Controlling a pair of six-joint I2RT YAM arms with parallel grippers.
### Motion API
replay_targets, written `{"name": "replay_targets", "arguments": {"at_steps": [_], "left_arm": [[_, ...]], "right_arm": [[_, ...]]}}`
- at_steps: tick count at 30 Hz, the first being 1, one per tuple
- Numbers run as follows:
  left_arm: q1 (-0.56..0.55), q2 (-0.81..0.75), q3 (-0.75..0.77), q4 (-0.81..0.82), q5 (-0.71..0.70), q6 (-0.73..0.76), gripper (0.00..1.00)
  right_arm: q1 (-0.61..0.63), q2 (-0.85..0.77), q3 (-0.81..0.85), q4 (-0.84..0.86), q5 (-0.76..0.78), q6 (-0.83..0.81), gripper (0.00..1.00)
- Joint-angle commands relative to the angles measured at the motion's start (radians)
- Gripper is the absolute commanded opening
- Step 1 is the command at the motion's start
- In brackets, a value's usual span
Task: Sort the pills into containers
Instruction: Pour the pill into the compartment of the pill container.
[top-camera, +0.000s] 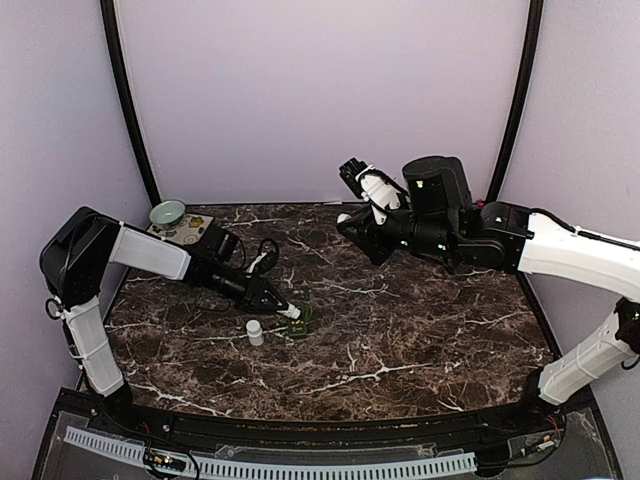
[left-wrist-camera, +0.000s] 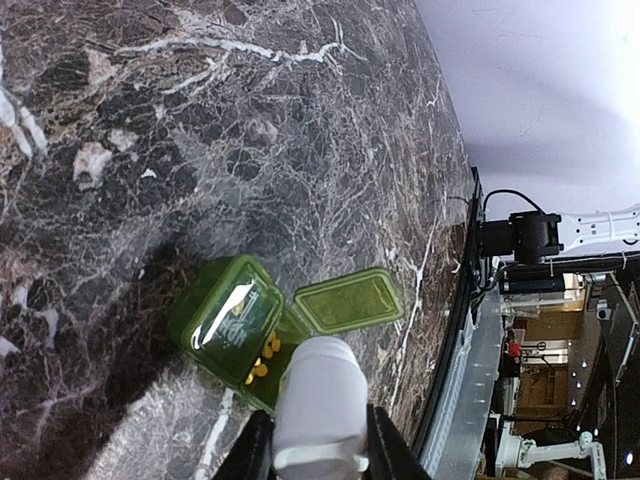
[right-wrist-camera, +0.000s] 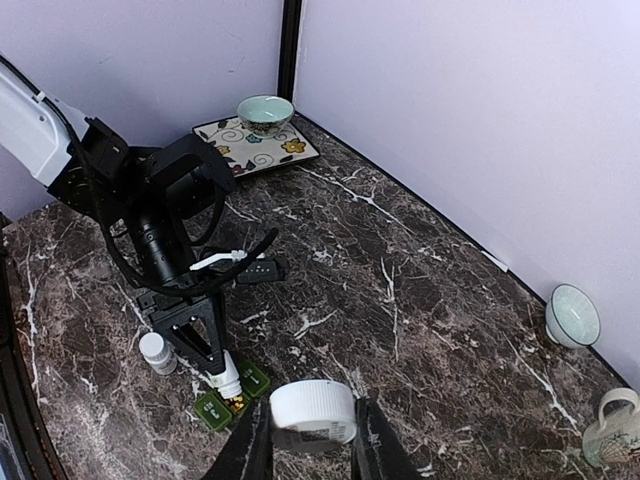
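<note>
The dark green pill box (top-camera: 302, 321) lies at the table's middle left. In the left wrist view the box (left-wrist-camera: 225, 312) has one lid shut and one lid (left-wrist-camera: 348, 300) flipped open, with yellow pills (left-wrist-camera: 262, 366) in the open compartment. My left gripper (top-camera: 285, 308) is shut on a white bottle (left-wrist-camera: 320, 405), tilted mouth-down over that compartment. My right gripper (right-wrist-camera: 312, 445) is shut on a white ribbed cap (right-wrist-camera: 312, 408), held high above the table to the right of the box (right-wrist-camera: 232, 395). A second white bottle (top-camera: 255, 332) stands capped just left of the box.
A patterned plate (top-camera: 190, 230) with a pale green bowl (top-camera: 167, 213) sits at the back left corner. Another pale bowl (right-wrist-camera: 573, 315) and a mug (right-wrist-camera: 610, 430) stand by the back wall.
</note>
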Motion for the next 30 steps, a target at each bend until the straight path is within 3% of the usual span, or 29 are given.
{"name": "replay_targets", "arguments": {"at_steps": [1, 11, 21, 30], "left_arm": [[0.001, -0.013, -0.063, 0.14, 0.071, -0.08, 0.0], [0.063, 0.003, -0.163, 0.447, 0.207, -0.273, 0.0], [0.074, 0.037, -0.202, 0.576, 0.245, -0.345, 0.0], [0.103, 0.072, -0.28, 0.894, 0.298, -0.547, 0.0]], "right_arm": [[0.006, -0.009, -0.011, 0.034, -0.005, 0.002, 0.08], [0.006, 0.004, 0.013, 0.011, -0.007, 0.002, 0.08], [0.006, 0.025, 0.045, -0.009, -0.012, 0.002, 0.08], [0.009, 0.043, 0.072, -0.025, -0.019, 0.008, 0.08]]}}
